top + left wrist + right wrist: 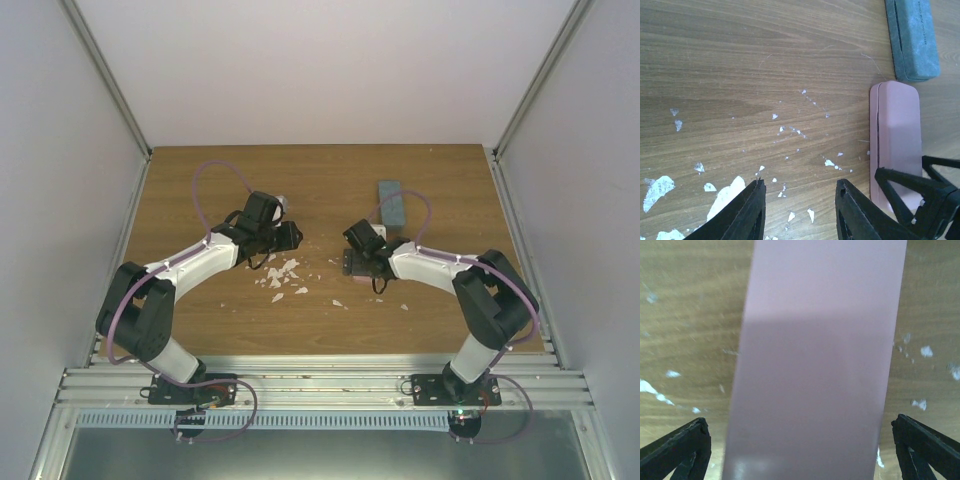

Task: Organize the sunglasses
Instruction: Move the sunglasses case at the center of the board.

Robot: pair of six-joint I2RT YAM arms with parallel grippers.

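Sunglasses: none in view, perhaps cased, cannot tell | pink case (pixel 815 360) closed, under wide-open empty right claw (pixel 800 422) | blue case (pixel 912 37) beyond | left claw (pixel 800 183) parted, empty | likely near-done.

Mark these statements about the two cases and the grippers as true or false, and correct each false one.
1. The pink case lies closed on the table. True.
2. The left gripper holds the blue-grey case. False: it is open and empty, over bare wood with white flecks.
3. The right gripper is open, with one finger on each side of the pink case. True.
4. The blue-grey case is stacked on the pink case. False: it lies on the table, just past one end of the pink case.
5. A pair of sunglasses lies between the arms. False: no sunglasses show in any view.
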